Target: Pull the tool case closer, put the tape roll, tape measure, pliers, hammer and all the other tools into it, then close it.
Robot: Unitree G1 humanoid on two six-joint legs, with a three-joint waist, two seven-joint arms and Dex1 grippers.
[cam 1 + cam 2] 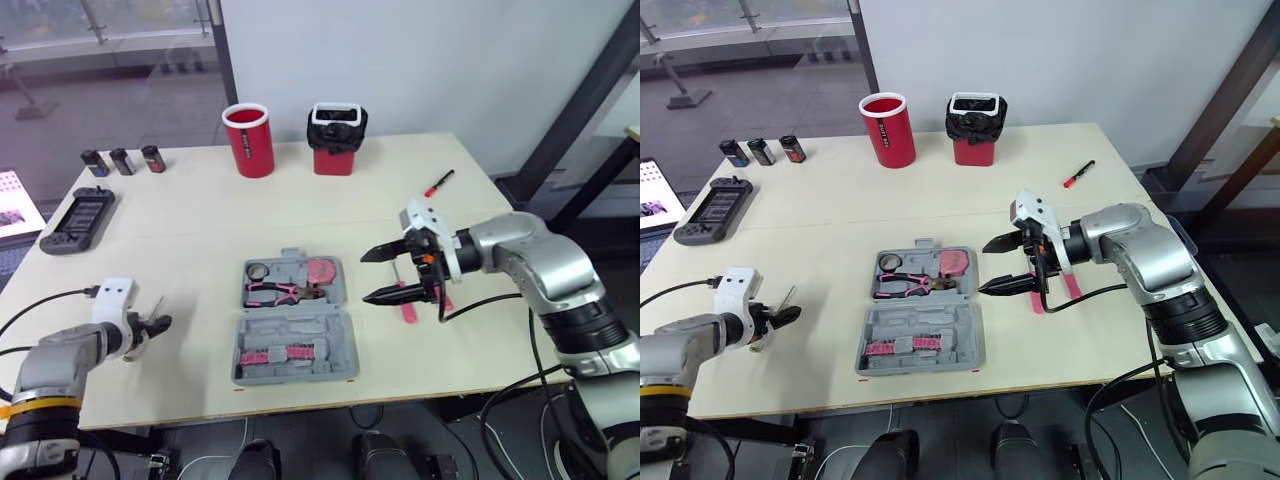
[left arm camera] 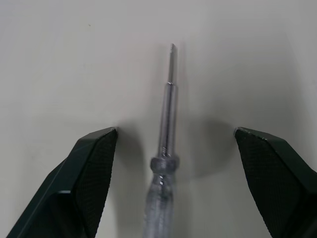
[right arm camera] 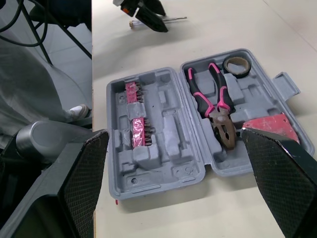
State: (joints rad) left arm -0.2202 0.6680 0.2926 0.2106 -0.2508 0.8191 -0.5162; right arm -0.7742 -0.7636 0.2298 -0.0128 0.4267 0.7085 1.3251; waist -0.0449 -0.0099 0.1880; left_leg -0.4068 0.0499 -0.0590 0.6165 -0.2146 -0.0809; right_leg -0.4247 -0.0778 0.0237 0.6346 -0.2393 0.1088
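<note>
Pale table (image 1: 200, 225) with an open grey case (image 1: 335, 340) at centre. At 12 o'clock, red cup (image 1: 248, 140) beside red box (image 1: 335, 150). At 2, a red pen (image 1: 438, 183). At 10, three small cans (image 1: 122, 160); at 9, a flat black gadget (image 1: 78, 220). At 8, a screwdriver (image 2: 166, 148); at 3, a pink tool (image 1: 408, 310).

- Both eye views look from the head, forward and down over the whole table (image 1: 200, 210), and share nearly the same scene.
- The left wrist view sits very close over a screwdriver (image 2: 166, 148) at the table's 8 o'clock.
- The right wrist view looks from 3 o'clock, near, across the open tool case (image 3: 168, 124), which both eye views also show.
</note>
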